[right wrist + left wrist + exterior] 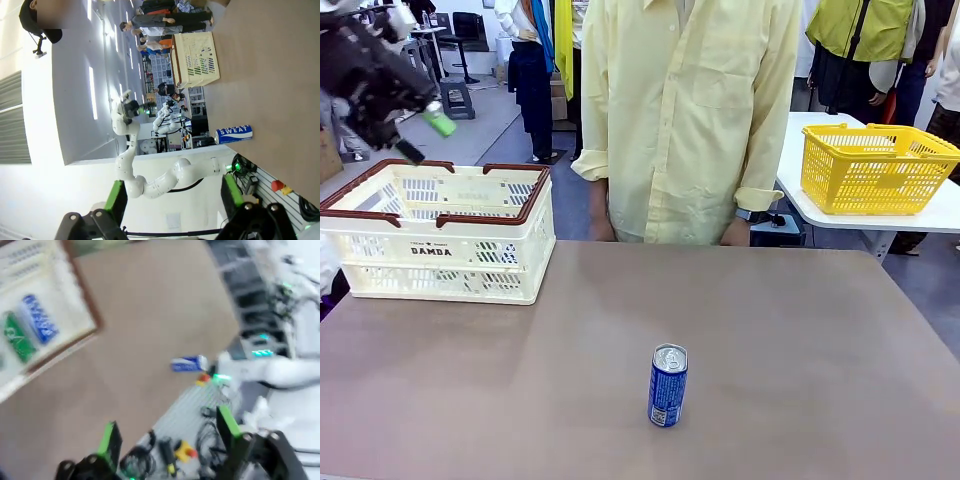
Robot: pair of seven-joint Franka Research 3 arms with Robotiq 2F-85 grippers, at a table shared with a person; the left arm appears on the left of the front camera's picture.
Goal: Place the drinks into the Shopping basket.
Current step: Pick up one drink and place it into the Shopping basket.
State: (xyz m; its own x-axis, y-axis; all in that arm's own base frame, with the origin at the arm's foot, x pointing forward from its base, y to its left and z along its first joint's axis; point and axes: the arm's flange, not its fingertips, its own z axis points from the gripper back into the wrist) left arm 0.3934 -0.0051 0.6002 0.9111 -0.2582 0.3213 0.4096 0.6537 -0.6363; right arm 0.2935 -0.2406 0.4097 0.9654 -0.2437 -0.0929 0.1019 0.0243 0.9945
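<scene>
Basket [440,235] holds a green can [19,336] beside a blue can [40,319]; another can [668,385] stands well apart. Left gripper [170,437] and right gripper [170,195] gape, empty.

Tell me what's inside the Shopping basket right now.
In the blurry left wrist view, the Shopping basket holds two cans lying down: a blue drink and a green drink. The basket's walls hide its floor in the front view.

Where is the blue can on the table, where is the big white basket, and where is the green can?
blue can [668,387], front view, middle of its blue side.
Shopping basket [440,252], front view, front wall by the DAMDA print.
green can [19,338], left wrist view, middle of its body, lying inside the basket.
</scene>
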